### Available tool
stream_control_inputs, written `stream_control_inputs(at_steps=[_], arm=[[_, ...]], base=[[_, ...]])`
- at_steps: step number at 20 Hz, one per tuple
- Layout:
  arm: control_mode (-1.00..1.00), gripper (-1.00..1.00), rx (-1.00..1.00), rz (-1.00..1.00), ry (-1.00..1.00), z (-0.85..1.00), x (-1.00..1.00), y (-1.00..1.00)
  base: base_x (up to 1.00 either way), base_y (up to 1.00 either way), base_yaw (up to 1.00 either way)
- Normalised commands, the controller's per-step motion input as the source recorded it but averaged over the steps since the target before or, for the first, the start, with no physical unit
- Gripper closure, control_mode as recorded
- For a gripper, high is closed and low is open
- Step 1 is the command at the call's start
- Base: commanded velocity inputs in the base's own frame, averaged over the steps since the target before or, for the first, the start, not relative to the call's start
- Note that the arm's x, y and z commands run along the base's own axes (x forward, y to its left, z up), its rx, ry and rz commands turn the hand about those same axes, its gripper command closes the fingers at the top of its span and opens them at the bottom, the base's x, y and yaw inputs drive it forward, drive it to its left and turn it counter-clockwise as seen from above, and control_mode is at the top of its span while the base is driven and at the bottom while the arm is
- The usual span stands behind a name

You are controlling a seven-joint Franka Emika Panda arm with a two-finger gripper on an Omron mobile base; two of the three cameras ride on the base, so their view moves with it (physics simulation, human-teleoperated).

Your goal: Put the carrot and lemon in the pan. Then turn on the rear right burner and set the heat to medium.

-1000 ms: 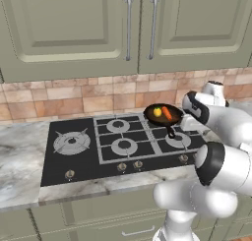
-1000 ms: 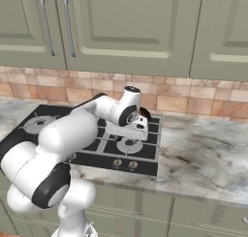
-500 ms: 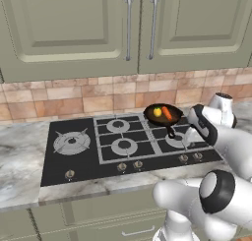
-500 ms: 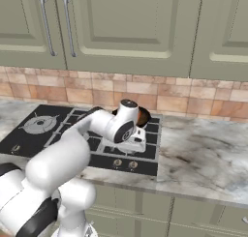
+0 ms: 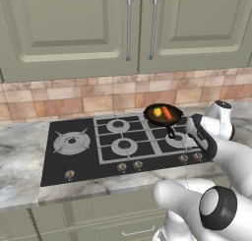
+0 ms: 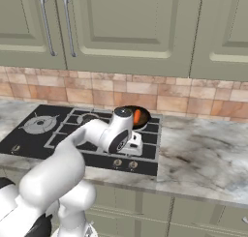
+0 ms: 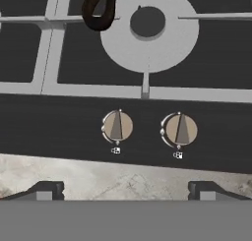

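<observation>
Over the last second the white arm has swung away from the pan and down toward the front right edge of the cooktop (image 5: 78,159). Its gripper (image 7: 126,191) now hangs above the front control strip, looking down on two round silver knobs (image 7: 117,126) set side by side. The fingers (image 7: 45,190) stand wide apart and hold nothing.

This suggests the loading step is done. The pan (image 5: 162,114) sits on the rear right burner with the lemon (image 5: 157,111) and the carrot (image 5: 167,113) inside it, and its black handle (image 7: 98,9) juts toward the front. The burner itself is hidden under the pan. What seems to remain is choosing the knob for that burner and turning it to medium. Both knobs point the same way, toward the burners, and it cannot be told from here which one governs the rear right ring.

The cooktop is black glass with grey grates: four small rings, plus a larger star-grated burner (image 5: 72,142) at the far left. It is set in a mottled grey marble counter (image 6: 203,158). Behind runs a backsplash of tan and terracotta tiles (image 5: 74,95), and above hang sage-green cabinets (image 5: 64,28) with slim metal handles.
</observation>
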Motion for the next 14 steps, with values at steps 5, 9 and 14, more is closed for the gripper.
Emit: stream_control_inputs(at_steps=[5,9,14], arm=[[-1.0,-1.0,-0.02,0.0,0.0,-0.12,0.15,0.07],[-1.0,-1.0,-0.01,0.0,0.0,-0.15,0.22,0.11],[-1.0,-1.0,-0.01,0.0,0.0,-0.24,0.22,0.11]], base=[[0.0,0.0,0.0],[0.0,0.0,0.0],[0.0,0.0,0.0]])
